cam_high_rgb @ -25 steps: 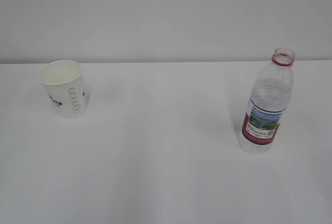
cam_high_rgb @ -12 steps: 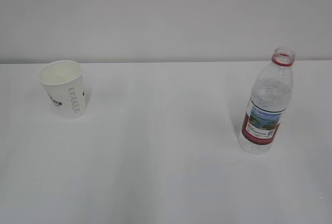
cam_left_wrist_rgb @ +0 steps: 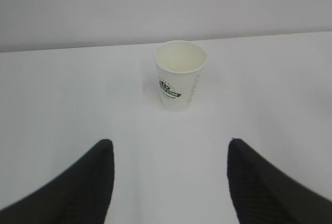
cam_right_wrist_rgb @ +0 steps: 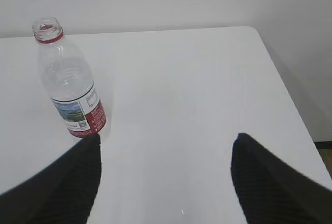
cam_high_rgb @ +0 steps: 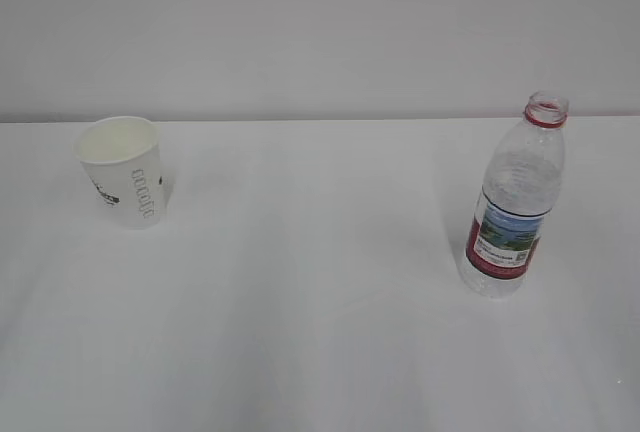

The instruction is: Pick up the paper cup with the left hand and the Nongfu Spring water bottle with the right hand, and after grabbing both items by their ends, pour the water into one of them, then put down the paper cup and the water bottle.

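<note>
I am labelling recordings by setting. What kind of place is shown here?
Probably a lab or test bench, not a home: a bare white table, a plain pale wall, and only a paper cup and an open water bottle.

You have no change to note on the table. The cup [cam_high_rgb: 121, 170], standing well to the left of the bottle [cam_high_rgb: 515, 202], still shows its side lettering in the same place as a second ago. Its base has not shifted in the exterior view.
</note>
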You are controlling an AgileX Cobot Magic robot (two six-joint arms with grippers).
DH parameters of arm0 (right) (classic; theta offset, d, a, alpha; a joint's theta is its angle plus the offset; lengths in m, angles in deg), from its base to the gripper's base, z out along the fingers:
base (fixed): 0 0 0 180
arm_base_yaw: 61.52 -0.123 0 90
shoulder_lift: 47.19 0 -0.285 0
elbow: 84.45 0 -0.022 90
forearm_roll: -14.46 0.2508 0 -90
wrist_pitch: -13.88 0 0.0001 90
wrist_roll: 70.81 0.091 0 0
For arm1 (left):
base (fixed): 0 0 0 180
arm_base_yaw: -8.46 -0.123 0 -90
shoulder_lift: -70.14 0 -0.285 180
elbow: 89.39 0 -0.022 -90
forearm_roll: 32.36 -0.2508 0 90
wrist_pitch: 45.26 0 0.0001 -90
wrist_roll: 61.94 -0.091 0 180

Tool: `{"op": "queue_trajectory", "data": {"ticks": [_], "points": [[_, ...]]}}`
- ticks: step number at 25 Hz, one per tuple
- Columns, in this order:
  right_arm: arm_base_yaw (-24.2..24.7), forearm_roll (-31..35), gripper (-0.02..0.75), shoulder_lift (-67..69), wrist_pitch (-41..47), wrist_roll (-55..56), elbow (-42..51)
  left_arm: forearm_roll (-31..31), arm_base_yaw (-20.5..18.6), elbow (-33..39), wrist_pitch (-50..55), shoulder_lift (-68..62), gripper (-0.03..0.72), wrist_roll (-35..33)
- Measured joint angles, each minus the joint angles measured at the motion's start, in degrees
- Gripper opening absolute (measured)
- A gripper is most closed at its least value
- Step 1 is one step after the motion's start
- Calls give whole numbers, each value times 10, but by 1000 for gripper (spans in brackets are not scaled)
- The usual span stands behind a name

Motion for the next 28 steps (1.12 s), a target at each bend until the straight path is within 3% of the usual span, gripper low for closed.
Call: {"op": "queue_trajectory", "data": {"ticks": [13,28], "points": [[0,18,587,94,-97,3,0,0,0,0,-108,-93,498,0],[0,18,587,101,-227,3,0,0,0,1,-228,-162,498,0]]}}
